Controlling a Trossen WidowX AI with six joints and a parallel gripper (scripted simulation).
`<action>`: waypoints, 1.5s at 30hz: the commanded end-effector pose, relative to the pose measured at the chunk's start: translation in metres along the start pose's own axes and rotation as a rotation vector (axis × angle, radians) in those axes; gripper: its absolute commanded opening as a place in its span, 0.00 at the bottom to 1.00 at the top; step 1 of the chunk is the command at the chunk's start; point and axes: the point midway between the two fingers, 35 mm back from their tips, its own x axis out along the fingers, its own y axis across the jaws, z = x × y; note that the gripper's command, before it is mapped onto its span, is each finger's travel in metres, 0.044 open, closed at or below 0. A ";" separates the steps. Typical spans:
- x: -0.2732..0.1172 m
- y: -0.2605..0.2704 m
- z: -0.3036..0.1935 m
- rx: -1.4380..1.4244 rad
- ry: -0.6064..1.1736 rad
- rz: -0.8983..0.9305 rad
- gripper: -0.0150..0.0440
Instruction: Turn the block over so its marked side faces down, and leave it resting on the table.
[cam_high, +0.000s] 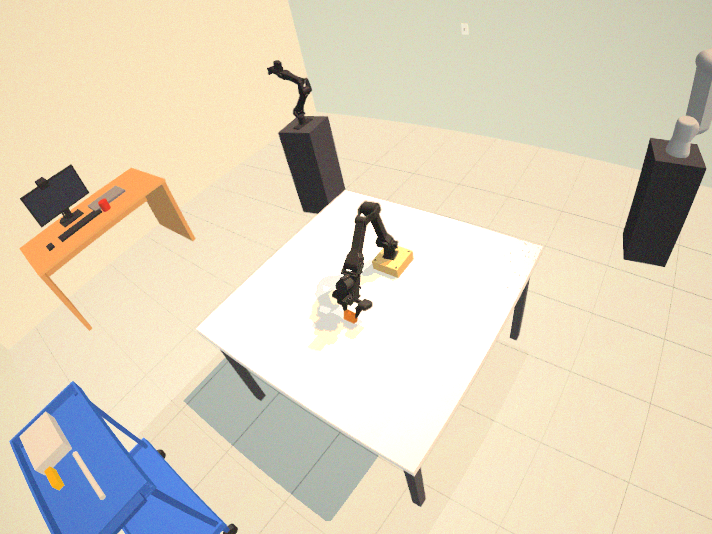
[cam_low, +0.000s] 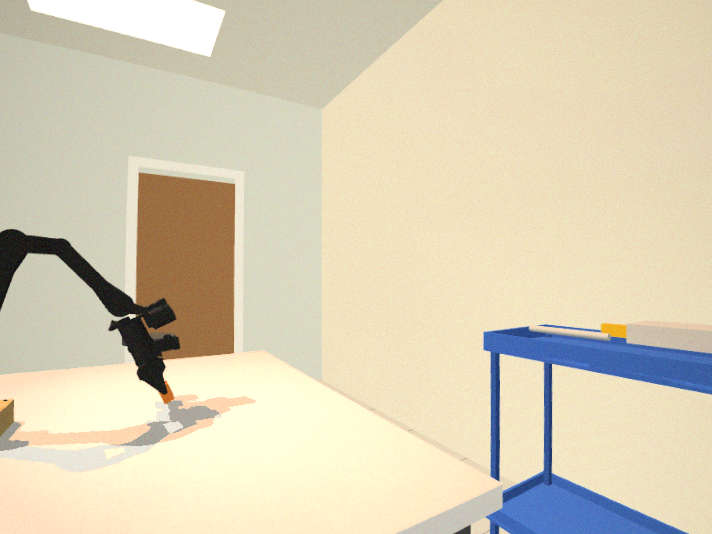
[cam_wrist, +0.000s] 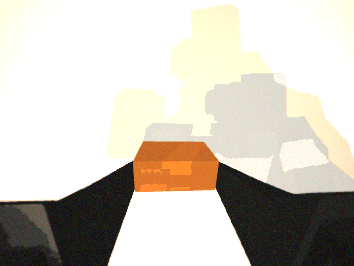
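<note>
Top view: we find the arm reaching from its base toward the middle of the table. The gripper points down and holds the orange block at its tips. We cannot tell from here whether the block touches the table.

Exterior view: the gripper is tilted, its tips slanting toward the table. The block sits at the very end of the fingers and appears lifted just clear of the surface, with its shadow beneath.

Wrist view: the block is clamped between the two dark fingers. The jaws stand partly open, stopped by the block's width, and bear on its two side faces. A lighter, patchy area shows on the face turned toward the camera; we judge this to be only light falling between shadows, not the block's marking.

Risks, in our judgement: the hold is at the fingertips only, so the block could pivot or slip out as the wrist turns. Release from any height, or at a tilt, could let it tumble onto a wrong face. Pressing down too far during the turn could jam an edge against the table and shift the block in the grip.
</note>
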 end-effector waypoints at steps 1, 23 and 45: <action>-0.002 -0.001 -0.003 0.001 -0.054 -0.002 0.25; 0.023 0.001 -0.004 -0.001 -0.312 0.000 0.25; 0.040 0.001 -0.017 -0.001 -0.618 -0.002 0.25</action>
